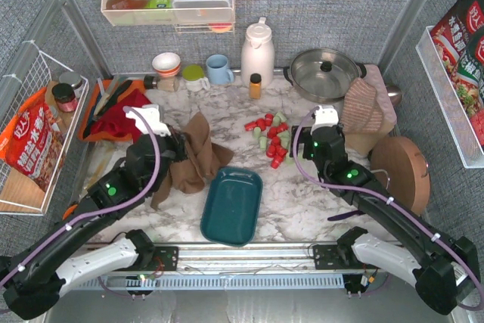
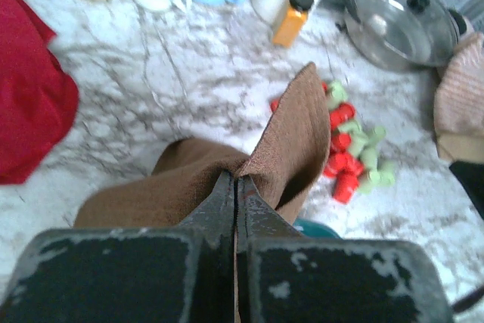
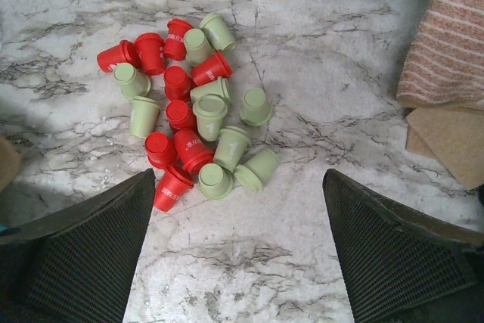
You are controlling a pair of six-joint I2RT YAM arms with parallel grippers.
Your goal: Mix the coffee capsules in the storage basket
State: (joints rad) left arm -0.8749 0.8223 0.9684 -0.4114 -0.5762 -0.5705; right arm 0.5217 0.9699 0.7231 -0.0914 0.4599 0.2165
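The left fingers (image 2: 223,206) are pressed together, pinching a fold of the brown cloth (image 2: 291,141), and part of it stands up above them. The right fingers (image 3: 393,247) are spread wide, hovering just short of the coffee capsules (image 3: 189,122), which lie heaped in 2 colours, red and pale green, on the marble surface (image 1: 295,202). The teal storage basket (image 1: 231,206) sits nearer the arms, apart from the heap.

Grey woven walls (image 1: 333,13), white marble-veined tabletop (image 1: 291,213), wire rack (image 1: 36,66) left, clear shelf (image 1: 162,19) behind
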